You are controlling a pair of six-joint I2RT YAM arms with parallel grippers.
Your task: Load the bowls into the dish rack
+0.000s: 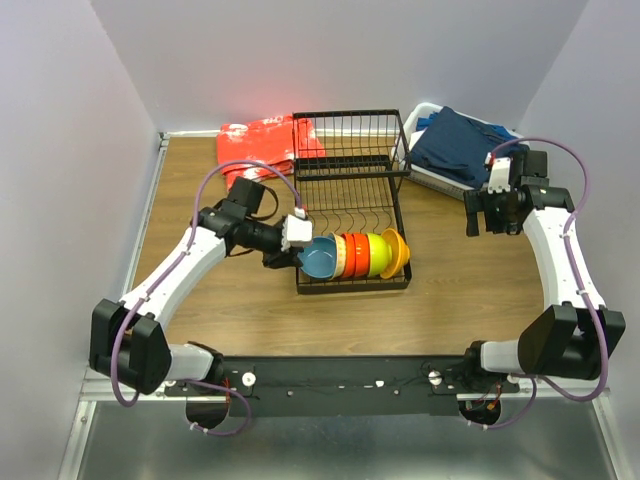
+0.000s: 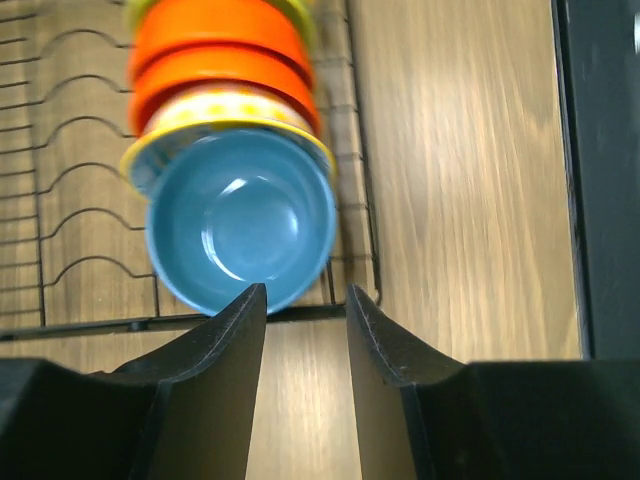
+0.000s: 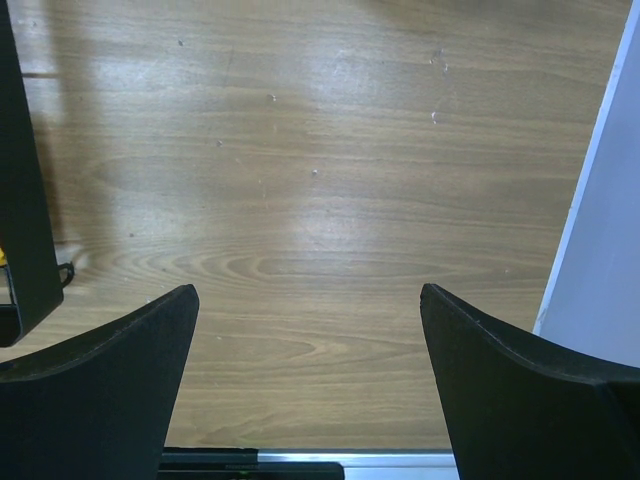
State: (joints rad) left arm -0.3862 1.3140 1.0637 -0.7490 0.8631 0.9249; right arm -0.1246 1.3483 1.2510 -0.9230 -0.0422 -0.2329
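Grippers both released: left gripper (image 2: 306, 290) part-open beside blue bowl (image 2: 240, 225) rim in dish rack (image 2: 100, 326); right gripper (image 3: 308, 292) wide, empty.

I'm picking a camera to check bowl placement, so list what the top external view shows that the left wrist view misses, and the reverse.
Only top external: the right gripper off to the right of the dish rack, the red bundle at its far left, and the white basket holding blue cloth. Only left wrist: the left gripper with fingers parted, table showing between them, nothing held. Both: the bowls on edge in a row in the rack, the blue-lined bowl nearest the left gripper.
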